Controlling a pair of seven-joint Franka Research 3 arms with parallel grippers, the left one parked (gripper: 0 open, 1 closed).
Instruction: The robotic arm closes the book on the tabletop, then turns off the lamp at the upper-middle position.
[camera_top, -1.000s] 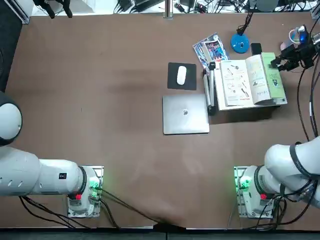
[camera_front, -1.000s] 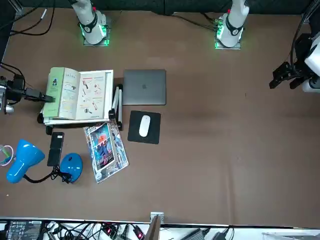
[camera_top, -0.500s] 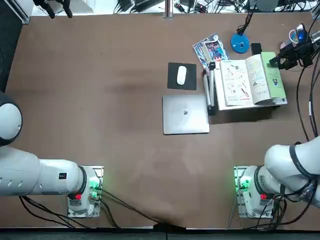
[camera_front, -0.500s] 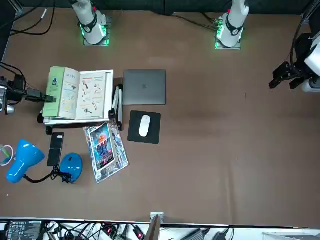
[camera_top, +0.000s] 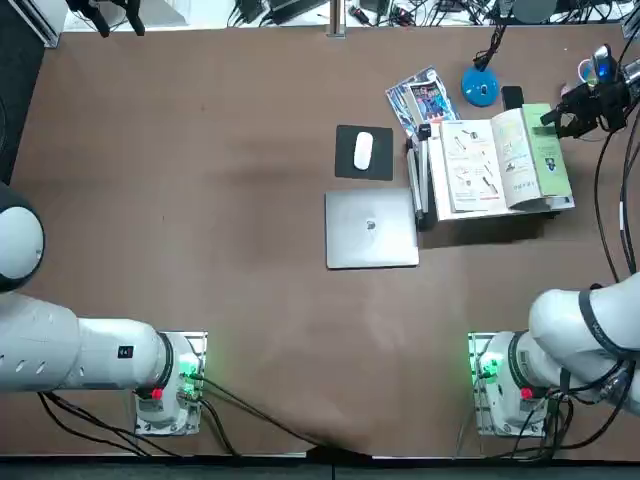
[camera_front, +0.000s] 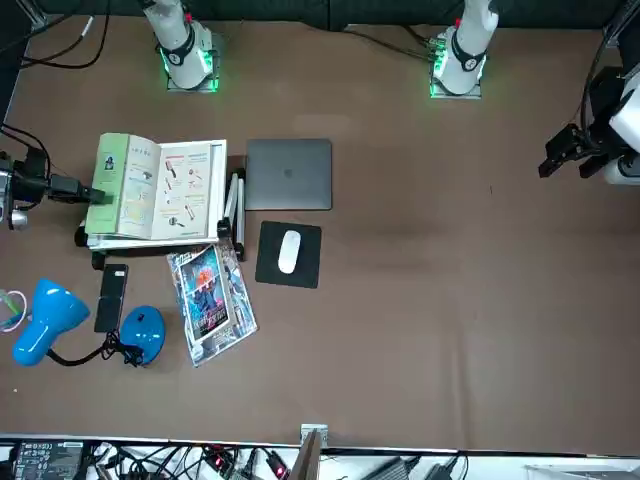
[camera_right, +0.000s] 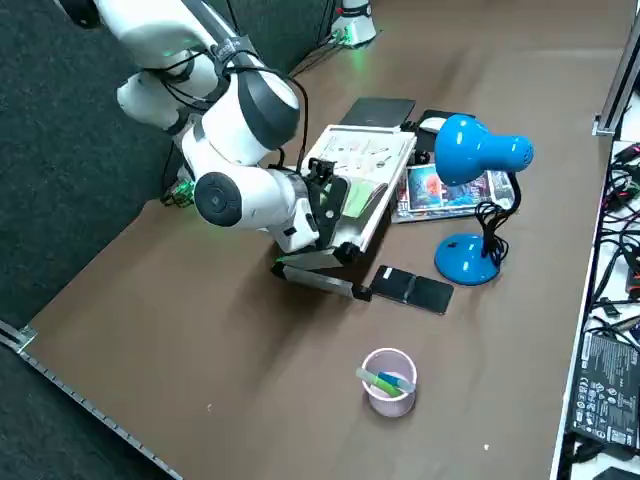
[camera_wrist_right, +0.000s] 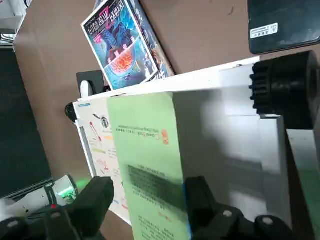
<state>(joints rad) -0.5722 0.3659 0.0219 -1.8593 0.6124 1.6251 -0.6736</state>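
The book (camera_top: 490, 165) lies open on a low stand on the tabletop (camera_top: 200, 200), white pages up, with a green leaf (camera_wrist_right: 145, 150) at its outer edge. My right gripper (camera_top: 553, 120) is at that outer edge, open, one finger (camera_wrist_right: 95, 205) to each side of the green leaf. From across the table the gripper (camera_front: 92, 192) touches the book (camera_front: 160, 190) at its side. The lamp stands beyond the book, with a blue round base (camera_top: 480, 88) and a blue head (camera_right: 480, 150).
A black phone (camera_top: 512, 97) lies between lamp and book. Glossy leaflets (camera_top: 420, 98), a white mouse (camera_top: 363, 150) on a black pad and a shut grey laptop (camera_top: 371, 229) lie left of the book. A pink cup (camera_right: 388, 380) with pens stands near the table's right edge.
My right gripper has shifted slightly toward the far side of the table along the book's outer edge. The book and lamp have not moved.
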